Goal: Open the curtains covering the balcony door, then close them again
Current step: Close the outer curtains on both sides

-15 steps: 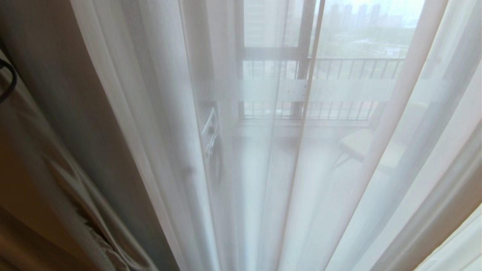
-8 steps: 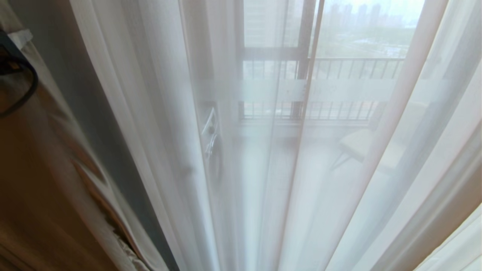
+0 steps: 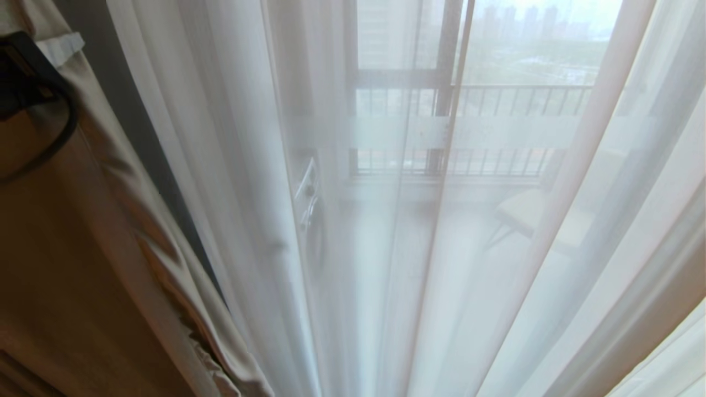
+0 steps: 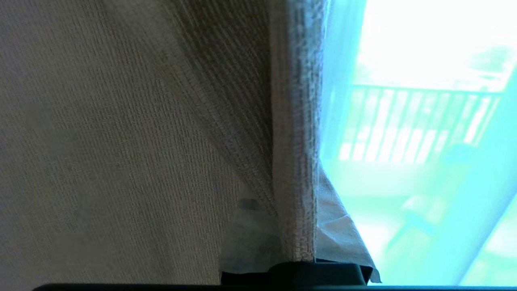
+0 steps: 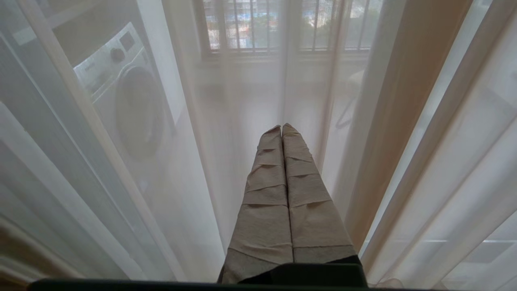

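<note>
The beige woven drape (image 3: 83,259) of the curtains fills the left of the head view, and its hemmed edge (image 4: 297,161) runs up the left wrist view. My left gripper (image 4: 297,246) is shut on that hem, with taped fingers (image 4: 250,242) on either side; it shows at the upper left (image 3: 55,49) with a black cable. White sheers (image 3: 248,193) hang across the rest. Through them the balcony door's frosted band (image 3: 496,132) shows. My right gripper (image 5: 282,129) is shut on nothing, its tips close to the sheer (image 5: 444,161).
Behind the sheers stand a white washing machine (image 5: 129,101) on the left and a chair (image 3: 529,212) on the right of the balcony. A barred railing (image 3: 518,99) runs along the far window.
My left gripper has moved right with the beige drape's edge, so the drape now covers more of the left side. The sheers and the right arm have not moved.
</note>
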You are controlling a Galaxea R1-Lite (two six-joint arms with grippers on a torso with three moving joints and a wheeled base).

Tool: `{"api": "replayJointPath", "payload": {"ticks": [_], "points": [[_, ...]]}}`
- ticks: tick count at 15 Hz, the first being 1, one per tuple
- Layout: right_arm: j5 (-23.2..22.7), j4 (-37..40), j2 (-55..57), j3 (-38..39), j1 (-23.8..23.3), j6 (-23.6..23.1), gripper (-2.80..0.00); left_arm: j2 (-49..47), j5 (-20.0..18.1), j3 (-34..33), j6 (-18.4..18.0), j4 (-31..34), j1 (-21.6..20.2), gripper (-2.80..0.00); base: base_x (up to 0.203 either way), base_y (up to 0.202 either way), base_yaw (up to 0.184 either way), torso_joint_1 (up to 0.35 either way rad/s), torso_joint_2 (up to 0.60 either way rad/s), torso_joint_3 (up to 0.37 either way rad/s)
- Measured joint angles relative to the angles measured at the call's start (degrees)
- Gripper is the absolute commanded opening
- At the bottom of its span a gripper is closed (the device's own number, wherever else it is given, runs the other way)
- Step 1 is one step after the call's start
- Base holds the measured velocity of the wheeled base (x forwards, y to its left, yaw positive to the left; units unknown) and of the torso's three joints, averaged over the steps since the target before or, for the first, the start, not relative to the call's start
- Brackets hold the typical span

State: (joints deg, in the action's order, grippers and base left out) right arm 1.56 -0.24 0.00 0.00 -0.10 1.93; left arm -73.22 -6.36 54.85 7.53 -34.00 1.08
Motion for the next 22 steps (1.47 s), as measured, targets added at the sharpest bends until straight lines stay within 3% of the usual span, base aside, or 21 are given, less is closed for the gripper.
{"api": "replayJointPath", "payload": {"ticks": [5, 10, 18, 22], "points": [[0.0, 0.0, 0.0, 0.0, 0.0, 0.0, -2.8, 0.6, 2.0, -0.1, -0.1, 0.0, 7.2, -2.8, 0.0, 0.0, 0.0, 0.0, 0.0, 0.0], [0.0, 0.0, 0.0, 0.0, 0.0, 0.0, -2.8, 0.7, 8.4, -0.4, -0.4, -0.3, 16.2, -2.8, 0.0, 0.0, 0.0, 0.0, 0.0, 0.0], [0.0, 0.0, 0.0, 0.0, 0.0, 0.0, -2.8, 0.3, 10.3, -1.3, -0.5, 0.0, 24.0, -2.8, 0.0, 0.0, 0.0, 0.0, 0.0, 0.0], [0.0, 0.0, 0.0, 0.0, 0.0, 0.0, -2.8, -0.4, 10.5, -1.7, -0.5, 0.3, 25.0, -2.8, 0.0, 0.0, 0.0, 0.0, 0.0, 0.0]]}}
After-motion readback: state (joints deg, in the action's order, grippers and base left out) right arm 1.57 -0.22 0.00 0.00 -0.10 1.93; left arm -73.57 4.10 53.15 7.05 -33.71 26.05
